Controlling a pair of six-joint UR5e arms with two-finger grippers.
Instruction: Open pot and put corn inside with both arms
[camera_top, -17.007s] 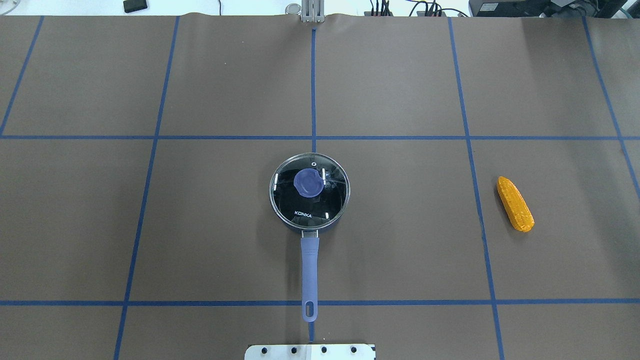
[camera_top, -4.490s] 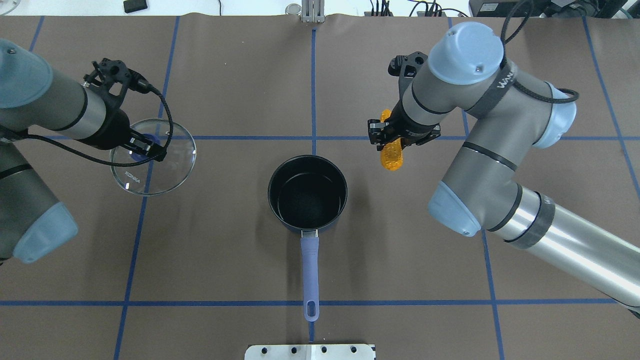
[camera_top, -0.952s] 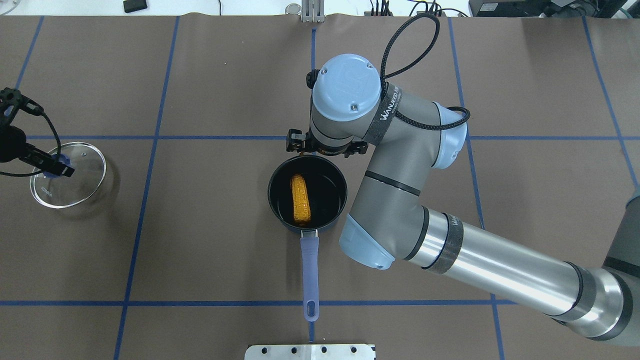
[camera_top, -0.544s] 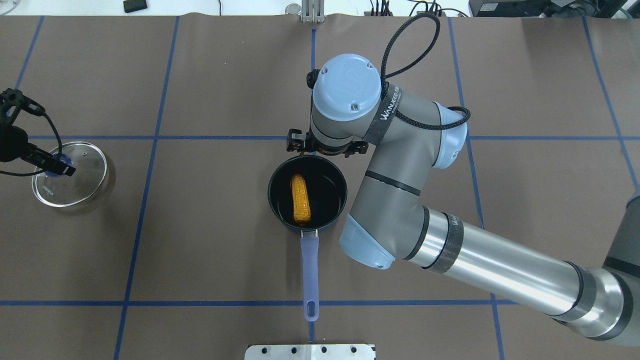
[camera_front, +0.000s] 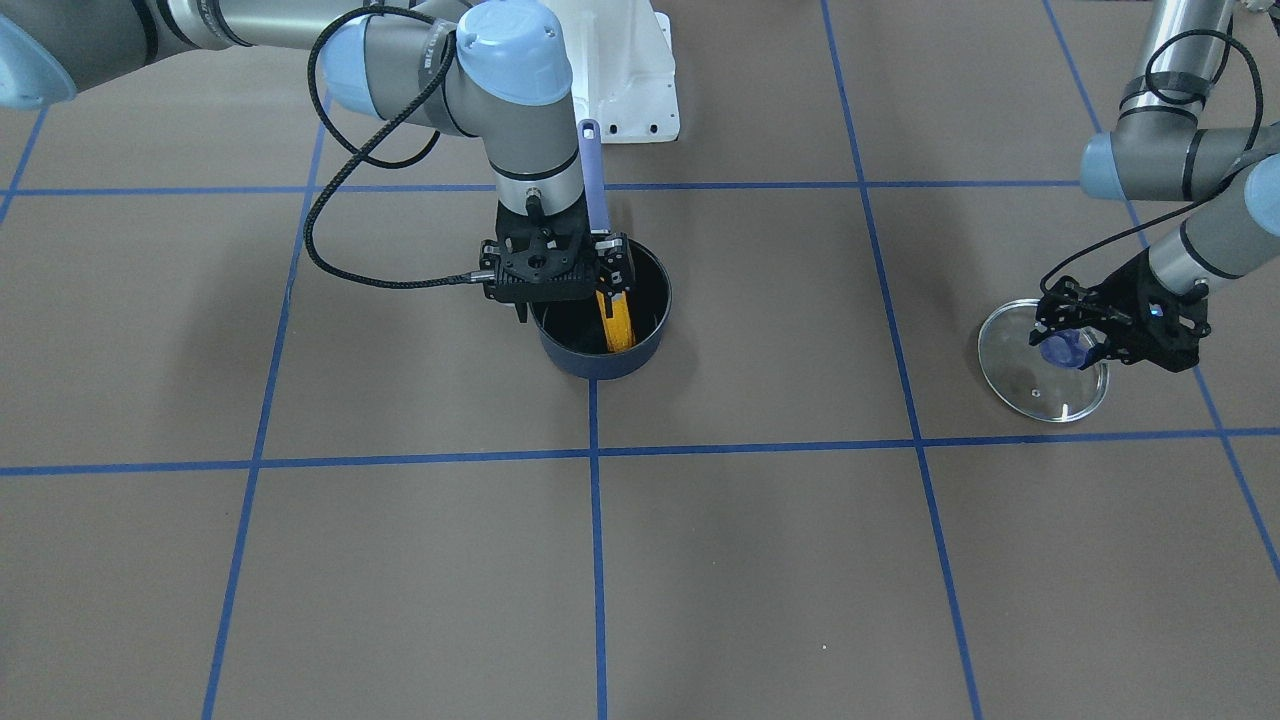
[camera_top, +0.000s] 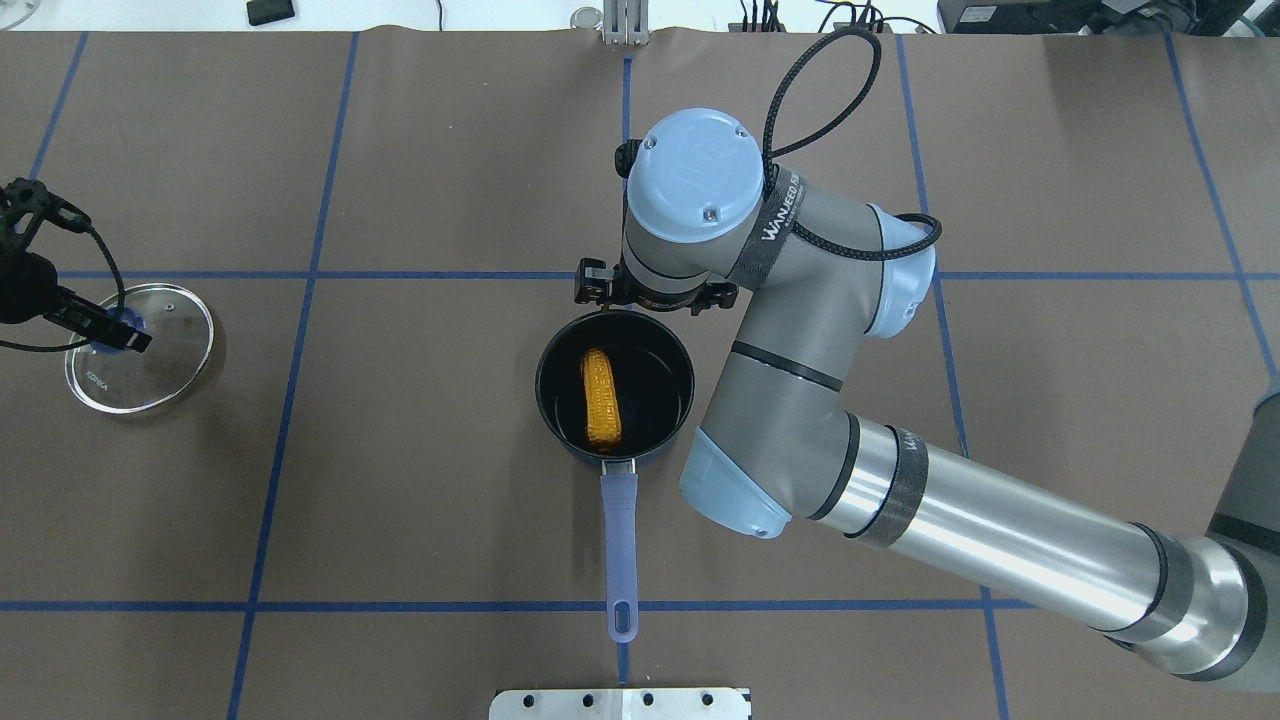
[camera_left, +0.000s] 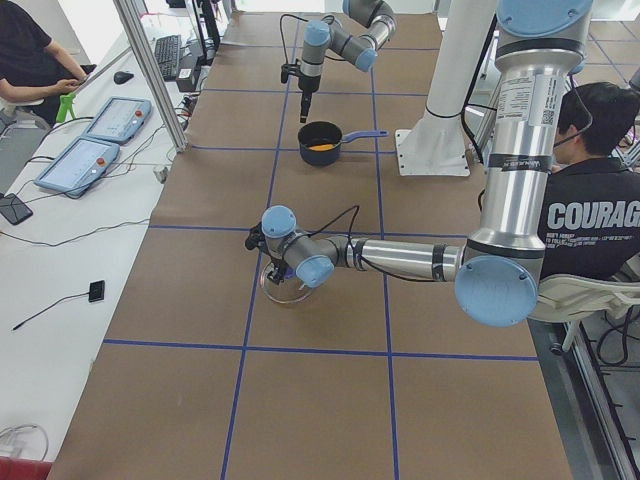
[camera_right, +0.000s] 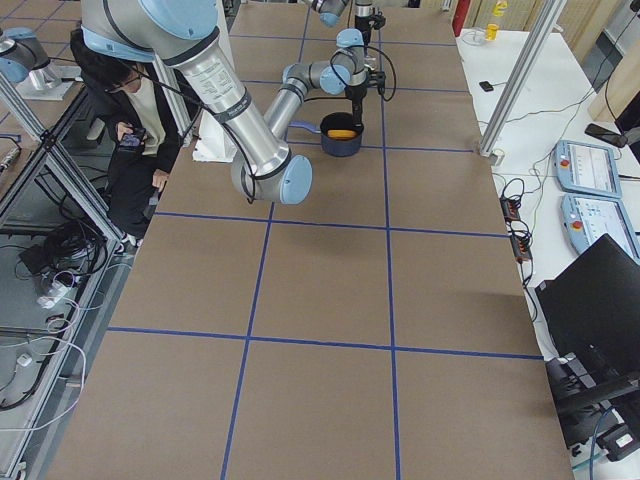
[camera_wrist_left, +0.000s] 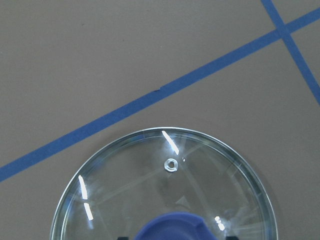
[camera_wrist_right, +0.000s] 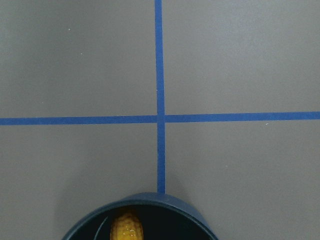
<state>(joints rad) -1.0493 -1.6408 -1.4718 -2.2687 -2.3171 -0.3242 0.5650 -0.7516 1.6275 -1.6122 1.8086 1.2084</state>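
The yellow-orange corn (camera_top: 601, 398) lies inside the open dark pot (camera_top: 548, 400) at mid-table; it also shows in the front view (camera_front: 619, 322) and the right wrist view (camera_wrist_right: 126, 227). My right gripper (camera_front: 565, 300) hangs open and empty just above the pot's far rim (camera_wrist_right: 140, 200); in the overhead view the wrist hides most of it. My left gripper (camera_top: 112, 337) is shut on the blue knob (camera_wrist_left: 175, 227) of the glass lid (camera_top: 150, 375), far to the left, level and very low over the table (camera_front: 1040, 385).
The pot's blue handle (camera_top: 620, 530) points toward the robot base plate (camera_top: 620, 703). The right arm's forearm (camera_top: 1000, 540) stretches over the table's right half. Blue tape lines (camera_top: 300, 275) grid the brown table. Seated operators (camera_left: 590, 200) show in the side views.
The left gripper has brought the lid lower, and its shadow has shrunk. The right arm has put the corn in the pot.
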